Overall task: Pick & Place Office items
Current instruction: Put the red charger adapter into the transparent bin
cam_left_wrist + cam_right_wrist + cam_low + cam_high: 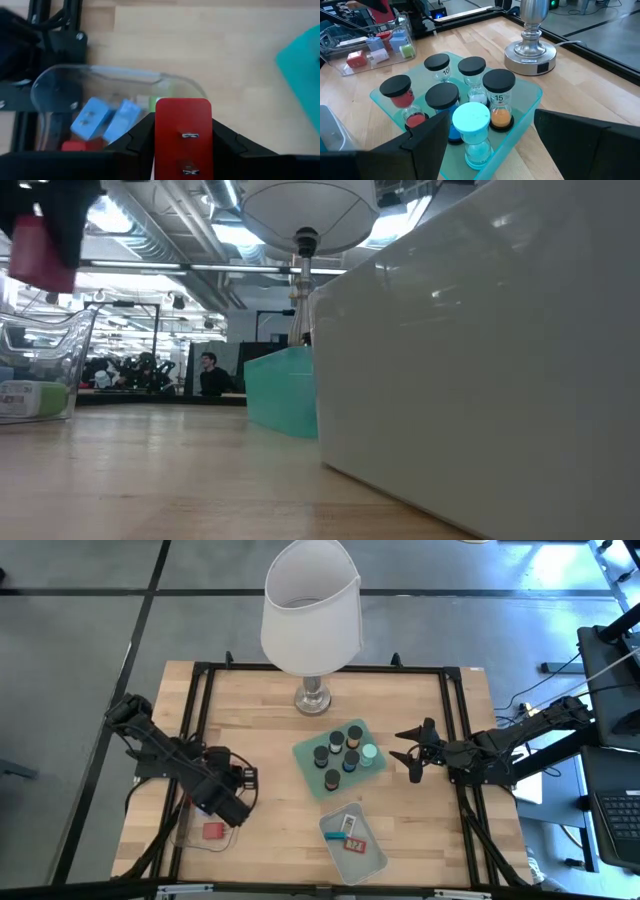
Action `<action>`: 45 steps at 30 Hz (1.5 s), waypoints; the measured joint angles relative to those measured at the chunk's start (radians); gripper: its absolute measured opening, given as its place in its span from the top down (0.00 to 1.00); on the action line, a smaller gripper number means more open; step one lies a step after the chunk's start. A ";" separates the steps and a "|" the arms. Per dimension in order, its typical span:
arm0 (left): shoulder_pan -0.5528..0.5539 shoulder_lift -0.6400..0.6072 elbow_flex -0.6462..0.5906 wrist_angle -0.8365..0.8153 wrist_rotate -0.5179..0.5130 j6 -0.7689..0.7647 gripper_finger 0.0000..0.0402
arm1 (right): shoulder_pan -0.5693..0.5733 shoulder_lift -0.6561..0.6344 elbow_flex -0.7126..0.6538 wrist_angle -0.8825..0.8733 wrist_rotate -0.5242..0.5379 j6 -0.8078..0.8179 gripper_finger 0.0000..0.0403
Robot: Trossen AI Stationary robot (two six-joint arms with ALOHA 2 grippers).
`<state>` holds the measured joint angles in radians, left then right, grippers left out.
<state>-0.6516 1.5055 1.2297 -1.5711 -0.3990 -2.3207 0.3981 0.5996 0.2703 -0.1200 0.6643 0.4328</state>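
Right wrist view, tray (527, 102) holding six sand timers (470, 107)

The wooden table (260, 830) bears a lamp (313, 698), two trays (306, 755) (372, 862) and a clear bin (185, 837).

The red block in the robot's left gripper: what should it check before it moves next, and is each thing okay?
1. Red block held between the left gripper fingers: ok, a finger sits on each side of it.
2. Block lifted off the table: ok, the low view shows it up in the air.
3. Clear bin below, with blue pieces still inside: ok.
4. Right gripper out of the way: ok, it waits open beside the mint tray of sand timers, not touching them.
5. Room in the tray that holds flat items: ok, bare floor shows.
6. Which tray the block belongs in: cannot tell.
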 joint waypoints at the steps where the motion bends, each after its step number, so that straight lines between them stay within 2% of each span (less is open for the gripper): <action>1: -0.004 0.000 0.000 0.000 0.016 0.003 0.69 | 0.000 0.000 0.000 0.000 0.000 0.000 0.28; 10: -0.010 0.001 -0.055 0.000 0.131 -0.004 0.68 | 0.000 0.000 0.000 0.000 0.000 0.000 0.28; 25: -0.010 0.001 -0.158 0.019 0.139 -0.121 0.68 | 0.000 0.000 0.000 0.000 -0.001 0.000 0.28; 45: -0.010 0.002 -0.268 0.166 0.166 -0.127 0.68 | 0.000 0.000 0.000 0.000 -0.002 0.000 0.28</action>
<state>-0.6613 1.5074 0.9614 -1.4051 -0.2333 -2.4477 0.3981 0.5998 0.2703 -0.1200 0.6621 0.4328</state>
